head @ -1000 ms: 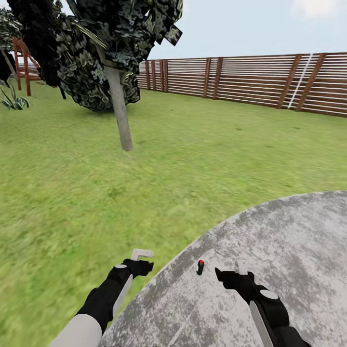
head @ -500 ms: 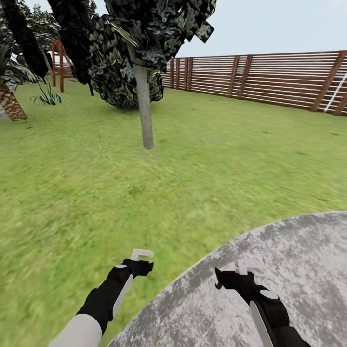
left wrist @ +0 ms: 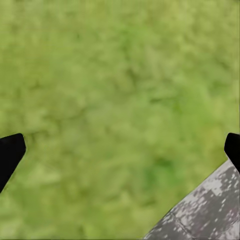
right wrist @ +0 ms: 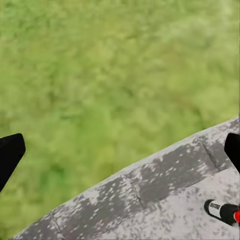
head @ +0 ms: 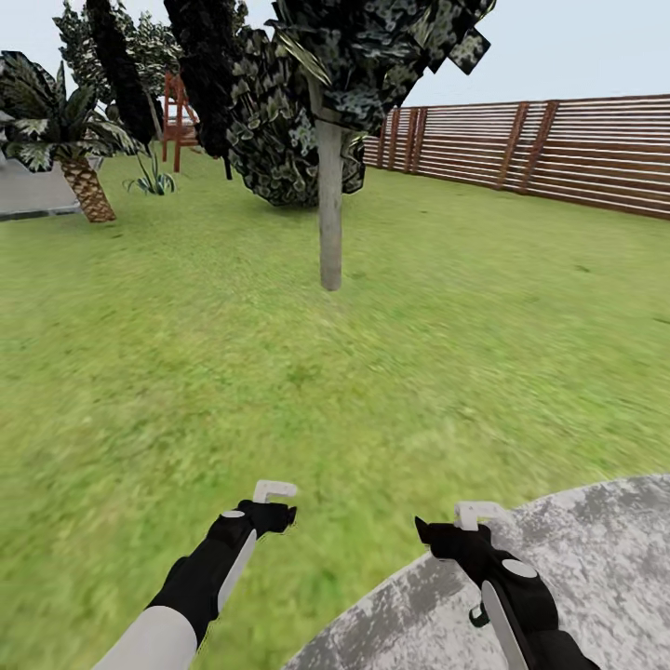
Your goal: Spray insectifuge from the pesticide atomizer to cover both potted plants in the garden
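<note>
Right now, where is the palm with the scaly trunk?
In the head view the palm stands far off at the left edge of the lawn, left of the grey tree trunk and beside grey paving.

Green lawn [head: 233, 372] (patchy) with grey paving [head: 596, 558] at its edge.

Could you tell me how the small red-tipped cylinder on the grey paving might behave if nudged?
The cylinder looks slim and round, so it would probably roll or tip easily on the flat paving. It looks small against the paving slabs, so it is likely light. Its hardness can't be judged.
</note>
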Robot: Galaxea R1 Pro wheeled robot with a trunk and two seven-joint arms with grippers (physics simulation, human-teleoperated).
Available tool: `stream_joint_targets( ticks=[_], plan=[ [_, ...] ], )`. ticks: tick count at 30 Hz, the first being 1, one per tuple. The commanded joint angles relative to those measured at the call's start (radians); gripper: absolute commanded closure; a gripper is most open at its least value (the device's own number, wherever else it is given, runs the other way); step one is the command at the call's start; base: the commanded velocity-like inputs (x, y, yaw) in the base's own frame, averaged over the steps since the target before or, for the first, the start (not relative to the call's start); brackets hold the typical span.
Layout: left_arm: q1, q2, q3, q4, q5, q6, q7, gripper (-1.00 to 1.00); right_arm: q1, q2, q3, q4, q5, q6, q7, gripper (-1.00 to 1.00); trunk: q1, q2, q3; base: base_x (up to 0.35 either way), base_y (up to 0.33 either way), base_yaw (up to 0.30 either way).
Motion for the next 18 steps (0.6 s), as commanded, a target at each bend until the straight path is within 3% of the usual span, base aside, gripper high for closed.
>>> stream_joint_targets(
  ticks=[1,18],
  plan=[
    [-0.001,0.0,-0.001,-0.001,0.001,0.005,0.0,-1.0,0.0,0.0,-0.001,-0.002,-0.008,0.005,-0.001,-1.0,0.0,0.0,-0.001,0.327,0.104,0.276],
    [-0.001,0.0,-0.001,-0.001,0.001,0.005,0.0,-1.0,0.0,0.0,-0.001,-0.002,-0.008,0.005,-0.001,-1.0,0.0,0.0,-0.011,0.326,0.11,0.276]
  ],
)
